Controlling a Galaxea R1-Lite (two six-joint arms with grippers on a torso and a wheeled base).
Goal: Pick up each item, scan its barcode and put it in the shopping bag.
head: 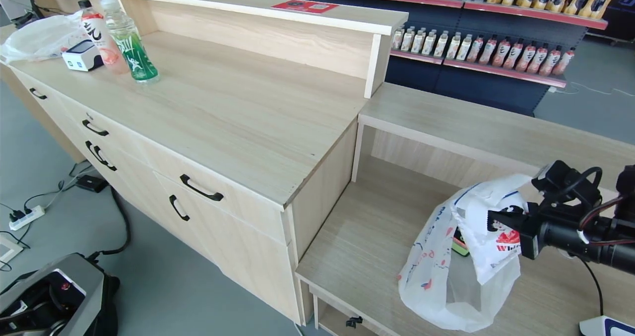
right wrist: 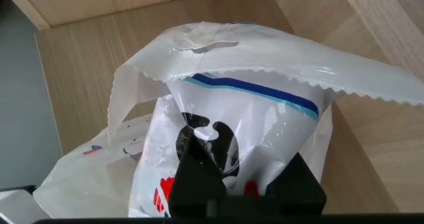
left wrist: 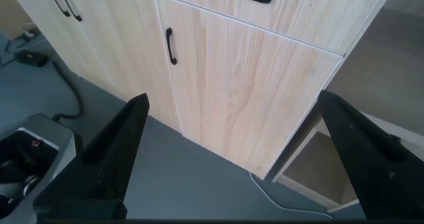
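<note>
Head view: right claw (head: pixel 494 221) pinches translucent white, red-and-blue-printed shopping bag (head: pixel 446 286).

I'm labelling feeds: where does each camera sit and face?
Head: up top, looking down at counter and shopping bag; right end effector shows.
Left wrist: on left arm, facing cabinet door; open left end effector shows.
Right wrist: on right arm, over the shopping bag its end effector grips.
Shared: shopping bag, head and right wrist.

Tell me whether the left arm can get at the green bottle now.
Probably not directly: the left gripper hangs open low, facing the cabinet door, while the green bottle stands on the countertop. It would need to rise first.
</note>
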